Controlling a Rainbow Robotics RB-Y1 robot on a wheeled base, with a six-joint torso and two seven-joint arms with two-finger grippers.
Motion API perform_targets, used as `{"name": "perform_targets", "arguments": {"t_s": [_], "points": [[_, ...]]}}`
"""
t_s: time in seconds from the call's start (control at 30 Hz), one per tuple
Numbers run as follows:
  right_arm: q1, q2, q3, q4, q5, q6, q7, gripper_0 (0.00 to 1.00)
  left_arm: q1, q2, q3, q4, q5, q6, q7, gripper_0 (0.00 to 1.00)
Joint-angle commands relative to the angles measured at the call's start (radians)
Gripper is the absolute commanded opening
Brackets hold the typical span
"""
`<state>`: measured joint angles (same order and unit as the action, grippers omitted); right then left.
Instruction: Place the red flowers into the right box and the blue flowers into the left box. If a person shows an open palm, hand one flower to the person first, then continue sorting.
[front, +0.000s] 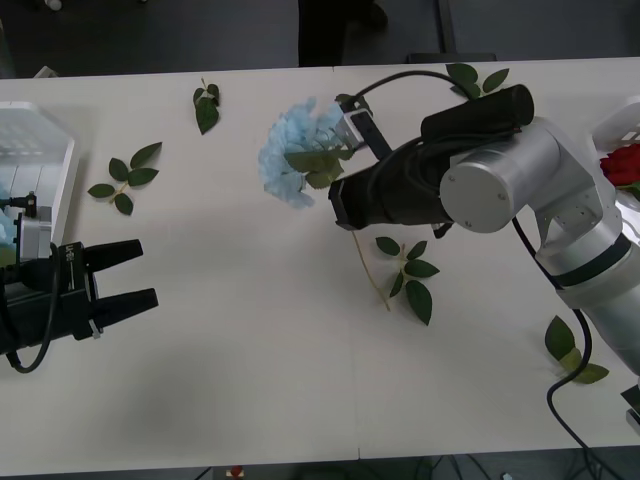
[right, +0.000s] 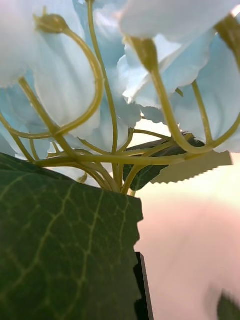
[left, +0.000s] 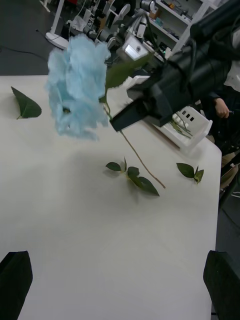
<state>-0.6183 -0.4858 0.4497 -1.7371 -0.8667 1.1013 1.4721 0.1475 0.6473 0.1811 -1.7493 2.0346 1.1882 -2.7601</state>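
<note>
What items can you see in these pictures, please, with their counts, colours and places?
blue flowers: at least two, pale blue, one held above the table's middle by the right gripper, another in the left box
red flowers: at least one, red, in the right box at the far right edge
right box: one, white, far right
left box: one, white, far left
leaf sprigs: five, green, scattered over the table
table: one, white
left gripper: black fingers open, near the left box
right gripper: black, clamped on the flower's stem
</note>
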Motion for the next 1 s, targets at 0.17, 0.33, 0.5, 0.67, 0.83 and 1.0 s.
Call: {"name": "perform_targets", "arguments": {"t_s": [0.17, 0.33, 0.5, 0.67, 0.83, 1.0], "points": [[-0.143, 0.003, -0.034, -0.041, -0.189, -0.202, 0.166, 0.0, 0.004, -0.038, -0.02, -0.027, 0.018, -0.024, 0.055, 1.0], [-0.17, 0.016, -0.036, -0.024, -0.342, -0.301, 0.201, 0.0, 0.004, -0.038, -0.02, -0.027, 0.018, -0.024, 0.055, 1.0], [-0.178, 0.016, -0.036, -0.025, -0.354, -0.351, 0.223, 0.0, 0.004, -0.038, -0.02, -0.027, 0.018, -0.024, 0.055, 1.0], [-0.204, 0.01, -0.04, 0.014, -0.347, -0.406, 0.232, 0.0, 0.004, -0.038, -0.02, -0.027, 0.018, -0.024, 0.055, 1.0], [-0.282, 0.015, -0.062, 0.102, -0.331, -0.52, 0.252, 0.0, 0.004, -0.038, -0.02, -0.027, 0.018, -0.024, 0.055, 1.0], [-0.397, 0.047, -0.108, 0.218, -0.31, -0.584, 0.281, 0.0, 0.004, -0.038, -0.02, -0.027, 0.018, -0.024, 0.055, 1.0]]}}
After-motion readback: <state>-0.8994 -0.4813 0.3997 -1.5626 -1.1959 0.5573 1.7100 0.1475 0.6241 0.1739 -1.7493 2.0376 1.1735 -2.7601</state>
